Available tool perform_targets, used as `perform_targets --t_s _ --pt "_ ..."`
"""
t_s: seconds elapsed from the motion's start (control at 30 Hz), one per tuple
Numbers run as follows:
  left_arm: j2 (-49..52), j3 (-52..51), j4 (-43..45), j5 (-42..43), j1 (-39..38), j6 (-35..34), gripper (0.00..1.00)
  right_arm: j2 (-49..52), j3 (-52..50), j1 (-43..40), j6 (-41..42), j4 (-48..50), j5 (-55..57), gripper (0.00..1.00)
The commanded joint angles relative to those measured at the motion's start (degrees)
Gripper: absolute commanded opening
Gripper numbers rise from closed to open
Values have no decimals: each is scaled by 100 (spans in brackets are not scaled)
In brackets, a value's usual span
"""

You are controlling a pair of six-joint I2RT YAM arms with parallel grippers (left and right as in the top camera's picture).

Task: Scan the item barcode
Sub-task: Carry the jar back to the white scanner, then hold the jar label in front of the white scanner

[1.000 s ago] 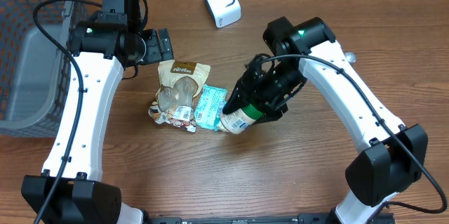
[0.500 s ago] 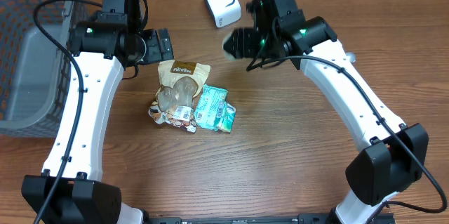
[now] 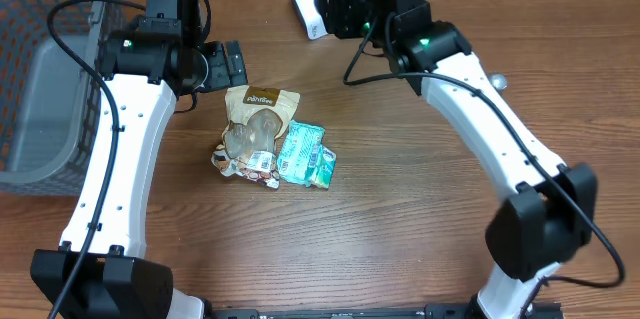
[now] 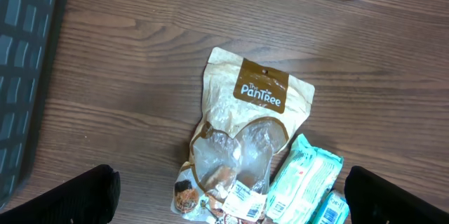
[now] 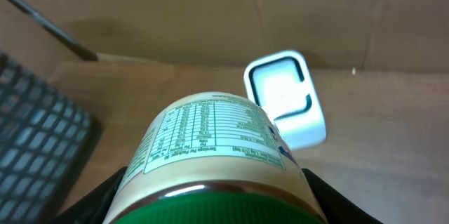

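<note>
Gripping a beige round jar [image 5: 210, 140] with a green lid and a pale nutrition-facts label, the right claw [image 5: 214, 203] clamps it on both sides. A white rounded scanner box [image 5: 284, 97] sits just beyond the claw. The left claw [image 4: 231, 196] is spread wide above a tan snack pouch [image 4: 245, 119] on the wooden surface [image 4: 140, 55].

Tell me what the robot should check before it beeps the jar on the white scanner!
1. Jar gripped by right gripper: ok.
2. Jar up near the scanner: ok.
3. Barcode facing the scanner: cannot tell; only the nutrition label shows.
4. Nothing between jar and scanner: ok.
5. Left gripper open, out of the way above the PanTree bag: ok.
</note>
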Motion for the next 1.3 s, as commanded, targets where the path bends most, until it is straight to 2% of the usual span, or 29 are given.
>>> perform_targets --t_s 0.0,0.3,0.47,0.8,1.0,1.1,1.27 --pt "15 52 20 44 -11 -37 100 372 173 2 -330 472 190 4" --pt "15 52 20 42 -11 -37 100 1311 170 0 -345 2162 573 4" --pt "15 52 20 44 -11 -37 100 1773 168 0 -345 3130 1137 4" --pt "15 52 20 44 -11 -37 100 2719 170 0 -459 5077 1412 4" --pt "15 52 22 44 -11 -37 100 3154 173 -4 -1207 6146 1569 4" --pt "15 52 20 42 -11 -37 100 3241 188 -4 -1676 6301 1572 4" --pt "15 52 20 42 -11 -37 100 3248 236 -26 -1779 6299 1569 4"
